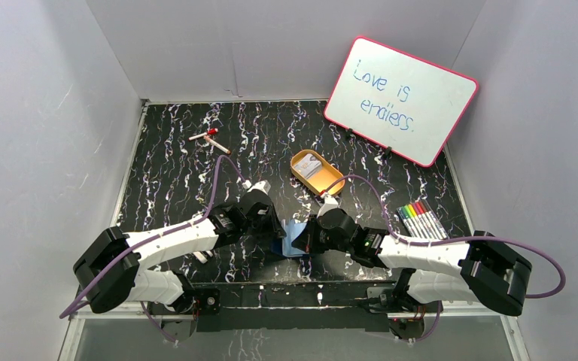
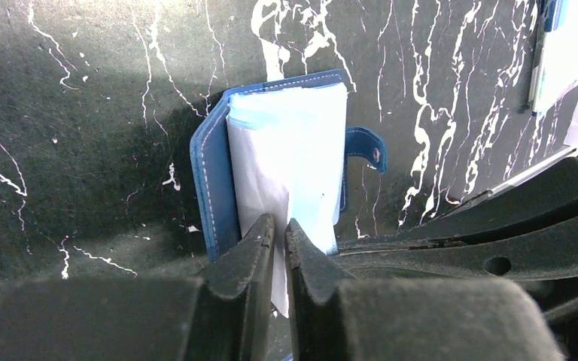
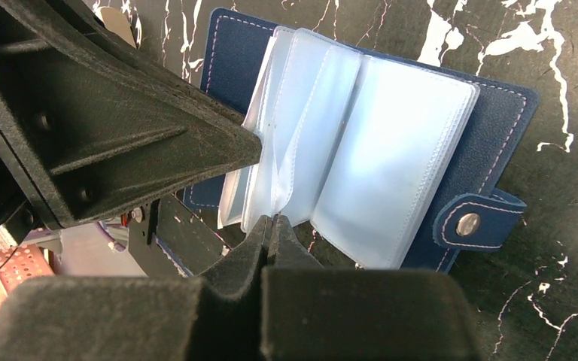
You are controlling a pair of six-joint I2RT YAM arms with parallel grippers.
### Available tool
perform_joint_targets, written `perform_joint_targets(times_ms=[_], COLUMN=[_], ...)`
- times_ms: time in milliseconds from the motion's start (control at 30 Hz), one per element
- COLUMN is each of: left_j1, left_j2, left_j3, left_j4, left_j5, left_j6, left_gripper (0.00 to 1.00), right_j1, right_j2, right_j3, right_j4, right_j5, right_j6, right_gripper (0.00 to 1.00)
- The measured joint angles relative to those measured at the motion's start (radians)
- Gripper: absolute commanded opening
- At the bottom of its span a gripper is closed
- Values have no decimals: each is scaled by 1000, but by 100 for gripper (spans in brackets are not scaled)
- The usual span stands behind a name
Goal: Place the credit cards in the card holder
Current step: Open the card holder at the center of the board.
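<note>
While both arms crowd in at the near edge of the black white-veined marble-look tabletop (image 1: 181, 173), we find the small navy-blue folding card holder (image 3: 497, 128) lying open and flat between them, its stitched cover down and its pale, clear plastic pockets fanned upward.

From the left side, the left gripper (image 2: 280, 233) has its fingers drawn almost together, nipping the near edge of a pale thin sheet (image 2: 256, 165) that stands in the holder. We cannot tell whether that sheet is one of the credit cards or just a pocket.

Opposite it, the right gripper (image 3: 269, 226) is fully closed, fingertips pinching the bottom edge of one clear pocket leaf (image 3: 290, 173) and holding it upright off the rest.

On the holder's right side the snap tab (image 3: 474, 222) sticks out onto the table, unfastened, its metal stud showing.

Further out, on the right, a row of coloured marker pens (image 1: 420, 218) lies side by side. Beyond the holder, near mid-table, sits an oval golden-orange tin (image 1: 316, 171), open. Off to the far left we spot a red-capped pen (image 1: 211, 138). At the back right, a pink-framed whiteboard (image 1: 400, 101) leans tilted, with blue handwriting on it.
</note>
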Motion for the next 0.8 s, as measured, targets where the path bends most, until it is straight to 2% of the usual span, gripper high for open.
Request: perform_joint_targets(times_ms=[67,333,467,567,700,800], left_j1=[0,0,0,0,0,0], left_j2=[0,0,0,0,0,0], left_j3=[0,0,-6,-16,-16,-16], left_j4=[0,-6,-8,-13,-15,-15], left_j5=[-1,-16,-19,-19,-19,-19], left_j6=[3,11,11,13,12,14], left_gripper=[0,0,12,14,0,0], right_j1=[0,0,0,0,0,0], right_j2=[-1,-35,-56,-56,-56,-56], right_j3=[0,-3,-16,-17,-17,-17], right_j4=[-1,-40,-56,-61,-62,-77], right_j5=[1,29,42,47,51,60], right_j6=[-1,0,2,3,3,7], right_gripper=[0,0,0,0,0,0])
